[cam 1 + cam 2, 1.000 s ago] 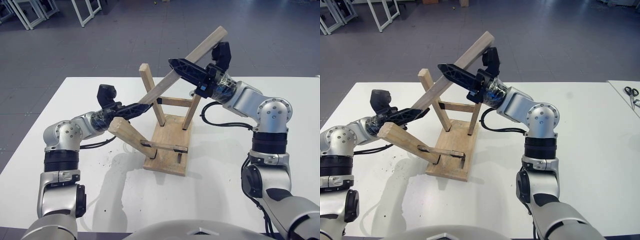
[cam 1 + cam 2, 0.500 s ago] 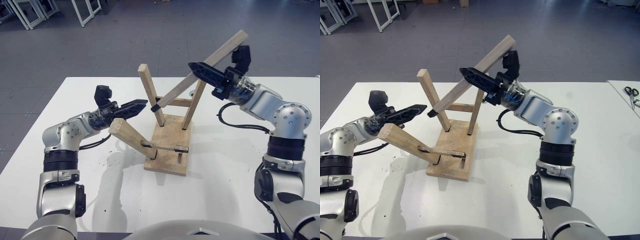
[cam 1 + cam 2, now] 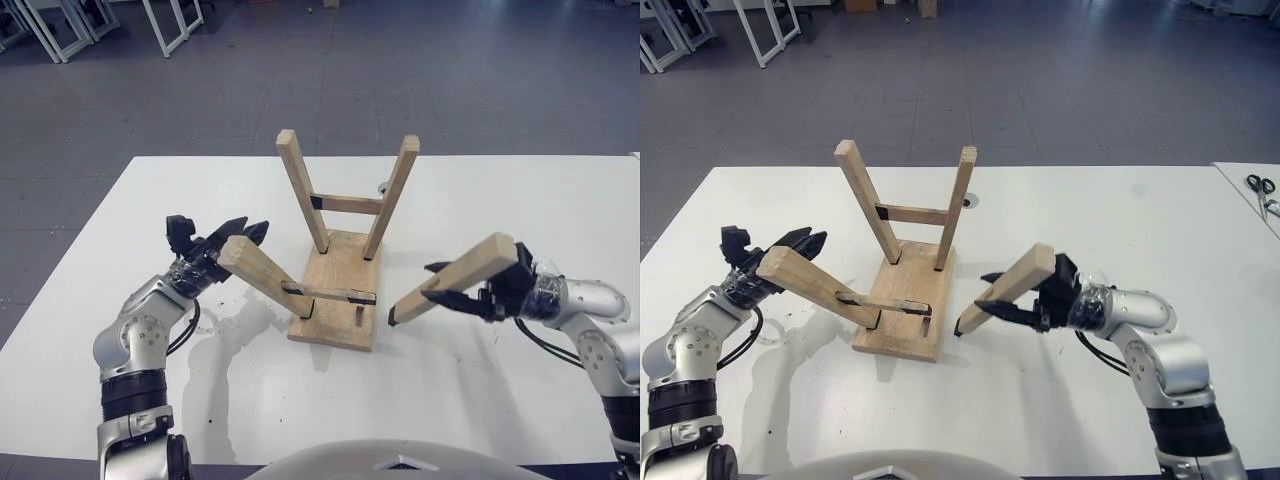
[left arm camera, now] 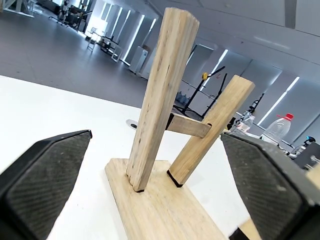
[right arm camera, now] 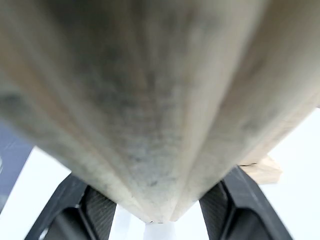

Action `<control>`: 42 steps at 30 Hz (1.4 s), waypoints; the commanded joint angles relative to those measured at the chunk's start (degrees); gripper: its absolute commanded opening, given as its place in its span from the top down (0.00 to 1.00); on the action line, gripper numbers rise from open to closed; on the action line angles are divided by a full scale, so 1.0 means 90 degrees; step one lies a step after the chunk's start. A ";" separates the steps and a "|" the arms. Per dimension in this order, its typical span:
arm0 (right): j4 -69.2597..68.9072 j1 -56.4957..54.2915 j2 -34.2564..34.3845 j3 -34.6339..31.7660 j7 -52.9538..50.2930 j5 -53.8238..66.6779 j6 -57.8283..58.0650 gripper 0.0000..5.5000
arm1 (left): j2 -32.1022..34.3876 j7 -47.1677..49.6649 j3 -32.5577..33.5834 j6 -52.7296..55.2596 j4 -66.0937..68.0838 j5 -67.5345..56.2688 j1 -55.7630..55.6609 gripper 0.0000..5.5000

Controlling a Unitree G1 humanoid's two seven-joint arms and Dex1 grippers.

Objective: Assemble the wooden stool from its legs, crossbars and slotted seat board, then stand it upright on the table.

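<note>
Right gripper (image 3: pixel 987 292) clamps loose leg (image 3: pixel 1014 282), seemingly clear of seat board (image 3: pixel 902 325).

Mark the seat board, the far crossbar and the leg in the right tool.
seat board (image 3: pixel 330 325): left eye view, bare near end.
far crossbar (image 3: pixel 350 204): left eye view, its middle.
held leg (image 3: pixel 478 262): left eye view, upper half.

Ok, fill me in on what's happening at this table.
The robot is building a wooden stool upside down. The seat board lies flat on the table with two upright legs joined by a crossbar. A third leg leans out to the left from the board's near side. The right gripper holds the fourth leg low over the table, right of the board. The left gripper is open beside the leaning leg's top end.
</note>
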 commanded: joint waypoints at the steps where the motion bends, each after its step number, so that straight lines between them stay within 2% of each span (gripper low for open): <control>1: -0.0152 -0.0171 0.0262 0.0058 -0.0039 -0.0023 -0.0313 0.63 | 0.0029 0.0231 -0.0140 -0.0261 0.0014 0.0398 0.0153 0.13; 11: -0.0576 0.0017 0.0669 0.0436 -0.0597 -0.0174 -0.0281 0.63 | -0.0158 0.0381 -0.0497 -0.0448 -0.0101 0.0695 0.0577 0.13; 17: -0.0252 0.0436 0.0645 0.0758 -0.0521 -0.0675 -0.0775 0.63 | -0.0197 0.0436 -0.0537 -0.0464 -0.0083 0.0700 0.0518 0.13; 24: 0.0207 -0.0010 0.0496 0.0559 -0.0979 -0.1050 -0.1038 0.63 | -0.0191 0.0447 -0.0517 -0.0462 -0.0217 0.0678 0.0682 0.13; 27: 0.0044 -0.0076 0.0431 0.0576 -0.1088 -0.1030 -0.0867 0.63 | -0.0261 0.0491 -0.0554 -0.0495 -0.0291 0.0686 0.0745 0.13; 30: -0.0204 -0.0095 0.0215 0.0891 -0.1066 -0.1255 -0.0601 0.63 | -0.0328 0.0560 -0.0569 -0.0539 -0.0324 0.0700 0.0786 0.13; 36: -0.0039 -0.0700 0.0147 0.1289 -0.1732 -0.1664 0.0497 0.63 | -0.0495 0.0857 -0.0578 -0.0605 -0.0644 0.0681 0.0958 0.13; 42: -0.0034 -0.0885 0.0144 0.1700 -0.2386 -0.2236 0.0796 0.63 | -0.0613 0.2020 -0.0403 -0.0423 -0.0708 0.0976 0.1050 0.13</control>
